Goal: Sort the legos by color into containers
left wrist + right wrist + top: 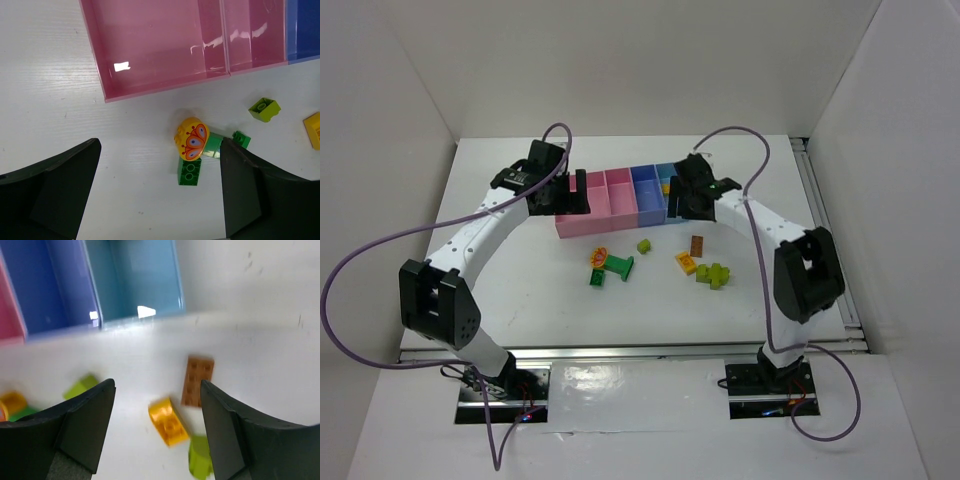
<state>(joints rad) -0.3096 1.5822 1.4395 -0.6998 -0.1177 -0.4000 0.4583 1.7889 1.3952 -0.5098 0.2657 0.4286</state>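
The containers form a row: wide pink bin (582, 212) (150, 45), narrow pink bin (619, 196) (250, 35), blue-purple bin (647, 196) (50, 285), light blue bin (667, 178) (140, 280). Loose legos lie in front: a yellow rounded piece (192, 138) on dark green bricks (189, 171), a lime brick (644, 244) (264, 109), an orange-brown plate (697, 245) (198, 381), a yellow brick (686, 262) (168, 422) and a lime cluster (715, 273). My left gripper (570, 200) (160, 195) hangs open and empty by the wide pink bin. My right gripper (683, 205) (157, 390) is open and empty by the light blue bin's front.
White walls close in the table on the left, back and right. A metal rail (825, 220) runs along the right edge. Purple cables (360, 260) loop off both arms. The right wrist view is motion-blurred.
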